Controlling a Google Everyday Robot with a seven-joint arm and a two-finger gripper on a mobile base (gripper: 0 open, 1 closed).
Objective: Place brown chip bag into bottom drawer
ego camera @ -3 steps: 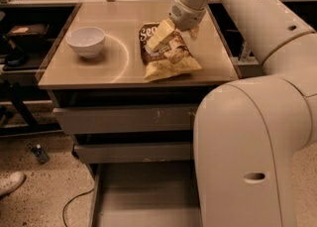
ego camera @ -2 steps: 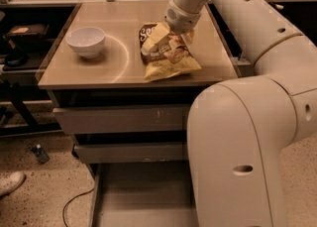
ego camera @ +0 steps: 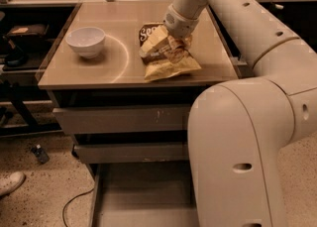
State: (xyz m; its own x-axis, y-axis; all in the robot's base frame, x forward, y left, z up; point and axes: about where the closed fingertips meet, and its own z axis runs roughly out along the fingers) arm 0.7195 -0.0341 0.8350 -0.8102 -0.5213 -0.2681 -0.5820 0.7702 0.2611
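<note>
Lying on the counter (ego camera: 124,18), the bag (ego camera: 166,57) is touched at its upper part by the gripper (ego camera: 174,40).
The bag is seen right of centre, its dark end toward the back and its yellow end near the front edge. Whether the gripper is closed on it cannot be told. A white bowl (ego camera: 85,41) is set well to the left. The bottom drawer (ego camera: 143,191) is pulled open below.

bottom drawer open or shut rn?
Open: the bottom drawer is pulled out, its grey floor showing. The brown chip bag lies on the tabletop, with the tool at its top.
</note>
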